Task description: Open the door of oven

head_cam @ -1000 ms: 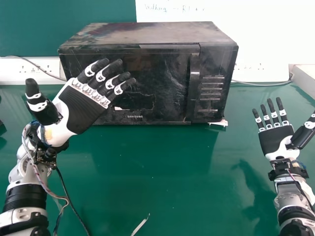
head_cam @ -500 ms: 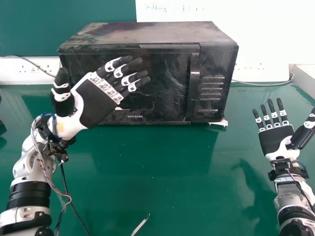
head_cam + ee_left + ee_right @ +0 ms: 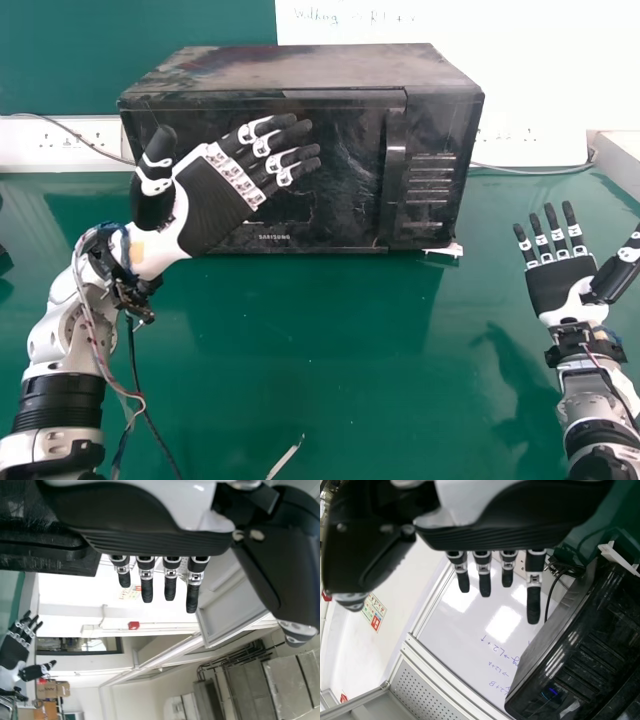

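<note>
So the left robot hand (image 3: 212, 212) has slid rightward across the front of the oven (image 3: 320, 66) since the earlier frames, getting nearer the handle (image 3: 395, 165). The oven hasn't budged, and the right robot hand (image 3: 560, 284) is in the same spot too.

Right now the left one's wide open: fingers straight and angled up to the right, thumb sticking up well apart from them, nothing held. In the head view it overlaps the left part of the oven door (image 3: 345, 205), with its fingertips pointing toward the handle but still left of it, so there's a gap there. Can't tell if it's actually touching the door, tbh. Door's shut.

The oven itself sits toward the back of the green table (image 3: 300, 350), handle upright just left of the vents (image 3: 431, 180). The other robot hand is off to the oven's right and closer to the camera, also open and empty, fingers straight and thumb spread.
</note>
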